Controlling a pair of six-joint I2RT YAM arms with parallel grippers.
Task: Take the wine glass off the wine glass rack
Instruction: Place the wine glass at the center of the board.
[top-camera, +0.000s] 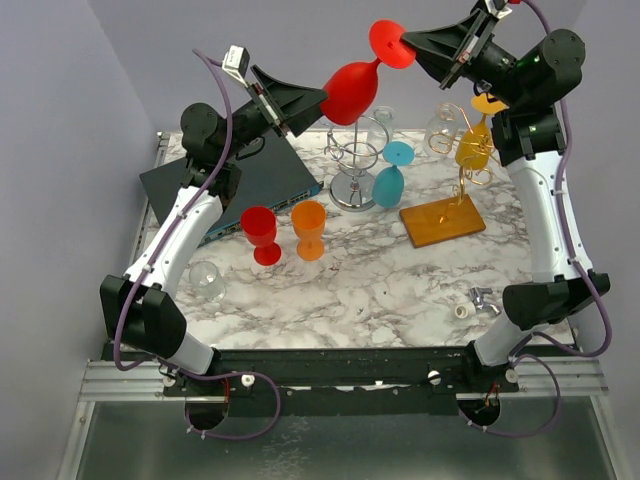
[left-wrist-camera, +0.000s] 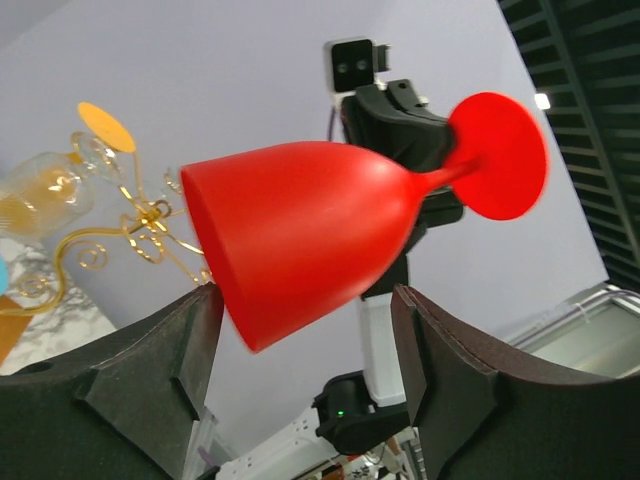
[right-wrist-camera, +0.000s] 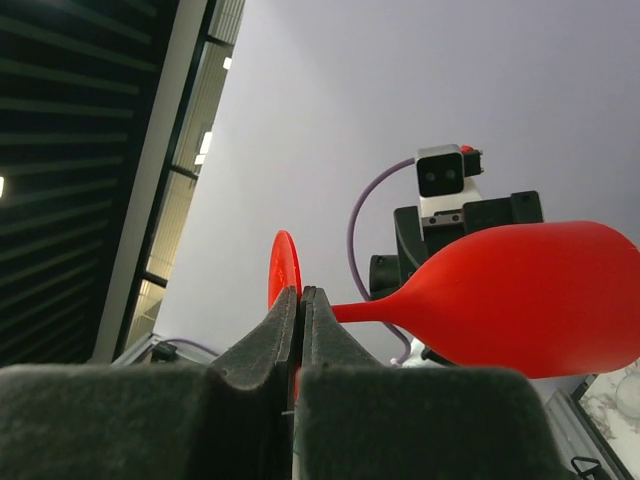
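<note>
1. A red plastic wine glass (top-camera: 350, 92) is held in the air, lying roughly on its side high above the white marble-patterned surface (top-camera: 380, 280). It is well clear of both racks.
2. The right claw (top-camera: 408, 47) is squeezed fully closed on the edge of the glass's round foot. In the right wrist view the two dark fingers (right-wrist-camera: 262, 345) meet with no gap, and the foot shows just behind them.
3. The left claw (top-camera: 318, 100) is spread wide, with the glass's bowl lying between its fingers. In the left wrist view, the bowl's rim comes very close to one dark finger (left-wrist-camera: 150, 370). It may be touching, but the angle does not settle this. The other finger stands apart from the bowl.
4. Below the right arm stands a gold wire wine glass rack (top-camera: 462, 175) on a flat wooden base. An amber glass (top-camera: 472, 150) and a clear glass (top-camera: 440, 125) hang on it.
5. Near the middle of the surface is a silver wire rack (top-camera: 355, 170), with a blue glass (top-camera: 390, 180) against it.
6. A small red goblet (top-camera: 260, 232) and an orange goblet (top-camera: 309, 228) stand upright side by side on the surface, left of centre.
7. A clear glass (top-camera: 207, 280) lies near the left arm, and a dark blue flat box (top-camera: 250, 180) sits behind it.
</note>
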